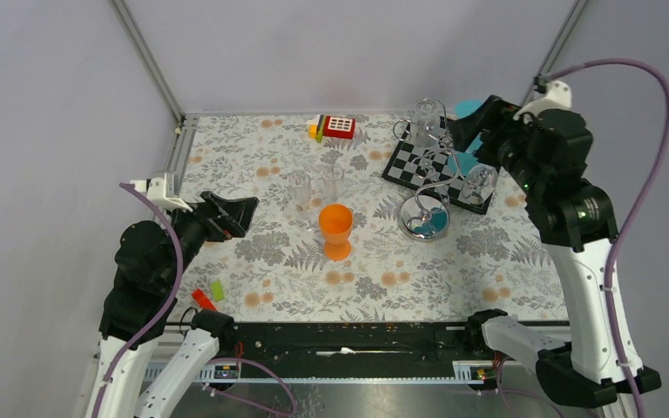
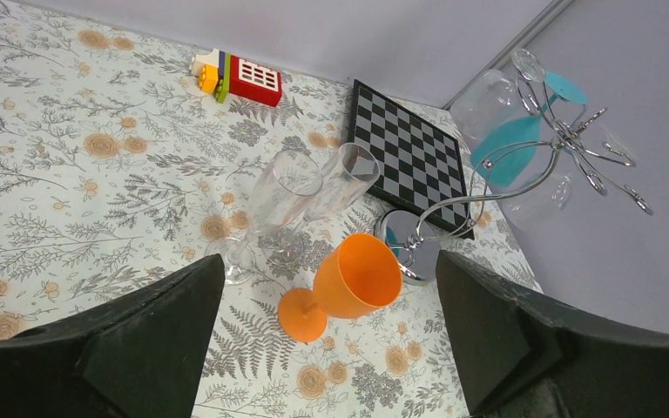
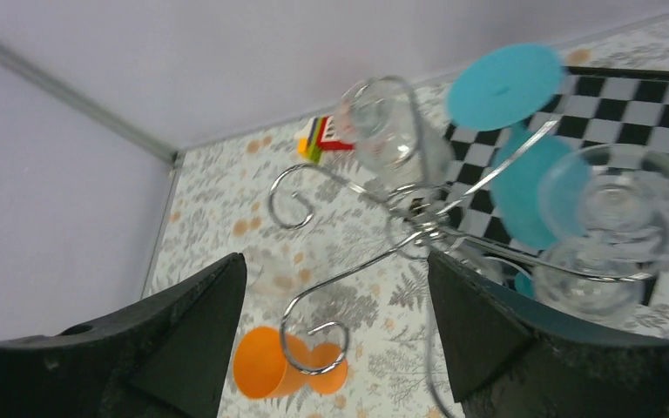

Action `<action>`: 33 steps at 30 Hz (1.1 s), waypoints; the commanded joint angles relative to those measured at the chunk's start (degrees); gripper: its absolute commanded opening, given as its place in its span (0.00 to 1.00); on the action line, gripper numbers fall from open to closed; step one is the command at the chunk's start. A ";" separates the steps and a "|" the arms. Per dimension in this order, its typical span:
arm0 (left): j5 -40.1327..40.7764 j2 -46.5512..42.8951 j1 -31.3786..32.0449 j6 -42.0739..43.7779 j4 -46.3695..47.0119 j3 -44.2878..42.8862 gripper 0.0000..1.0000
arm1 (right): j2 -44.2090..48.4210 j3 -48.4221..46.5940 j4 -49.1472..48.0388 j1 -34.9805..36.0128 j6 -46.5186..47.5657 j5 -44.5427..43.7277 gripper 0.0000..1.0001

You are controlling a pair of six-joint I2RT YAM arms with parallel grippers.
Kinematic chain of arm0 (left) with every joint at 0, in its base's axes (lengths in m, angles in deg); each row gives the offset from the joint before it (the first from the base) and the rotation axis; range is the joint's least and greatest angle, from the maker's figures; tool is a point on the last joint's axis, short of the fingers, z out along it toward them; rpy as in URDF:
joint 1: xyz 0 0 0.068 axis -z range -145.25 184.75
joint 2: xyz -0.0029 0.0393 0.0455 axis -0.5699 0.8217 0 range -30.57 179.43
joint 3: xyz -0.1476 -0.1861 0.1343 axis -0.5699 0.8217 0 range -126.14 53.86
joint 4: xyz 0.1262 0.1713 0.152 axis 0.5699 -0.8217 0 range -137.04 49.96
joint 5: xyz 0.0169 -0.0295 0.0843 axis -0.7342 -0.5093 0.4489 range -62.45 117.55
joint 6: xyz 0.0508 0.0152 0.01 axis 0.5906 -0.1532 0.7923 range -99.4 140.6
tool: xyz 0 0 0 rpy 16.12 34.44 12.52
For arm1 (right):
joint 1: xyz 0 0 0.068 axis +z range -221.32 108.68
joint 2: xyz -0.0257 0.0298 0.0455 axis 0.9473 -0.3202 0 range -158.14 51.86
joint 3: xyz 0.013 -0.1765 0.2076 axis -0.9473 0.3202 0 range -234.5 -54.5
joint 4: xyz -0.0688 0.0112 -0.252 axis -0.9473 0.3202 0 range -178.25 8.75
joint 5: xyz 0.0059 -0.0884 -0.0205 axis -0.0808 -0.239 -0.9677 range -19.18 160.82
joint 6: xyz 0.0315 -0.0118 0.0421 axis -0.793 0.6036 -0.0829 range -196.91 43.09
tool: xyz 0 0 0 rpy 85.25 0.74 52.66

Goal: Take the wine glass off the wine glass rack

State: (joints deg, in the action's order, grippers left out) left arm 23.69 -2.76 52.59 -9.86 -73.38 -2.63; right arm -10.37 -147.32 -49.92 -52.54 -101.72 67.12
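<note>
Silver rack (image 2: 417, 256), orange goblet (image 1: 336, 228), checkered board (image 2: 408, 146)

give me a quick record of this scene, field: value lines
rack: chrome wire wine glass rack, upright, by the checkered board
on rack: teal wine glass and clear glasses, hanging bowl down
off rack: orange goblet and two clear flutes, standing on the table
right gripper: open, at the rack's top, holding nothing
left gripper: open, empty, away from the glasses

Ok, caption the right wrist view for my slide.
Open right gripper facing the wine glass rack, clear glass and teal glass hanging.
</note>
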 commanded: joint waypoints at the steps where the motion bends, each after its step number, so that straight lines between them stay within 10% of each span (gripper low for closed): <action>1: 0.32 -0.31 -0.10 0.71 2.41 0.39 0.99 | 2.75 -1.67 1.75 -9.09 -3.29 3.42 0.82; 12: 0.09 -0.65 -0.09 -0.28 2.81 1.67 0.99 | 4.40 3.88 0.63 -32.87 -9.14 17.58 0.69; 33: -0.40 -1.49 -0.15 0.67 3.90 4.94 0.99 | 4.12 19.15 -14.18 -41.46 -14.79 22.48 0.59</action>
State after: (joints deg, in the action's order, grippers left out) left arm 23.25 -3.68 52.59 -9.84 -72.84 1.98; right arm -6.83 -128.93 -57.62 -93.48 -116.15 88.54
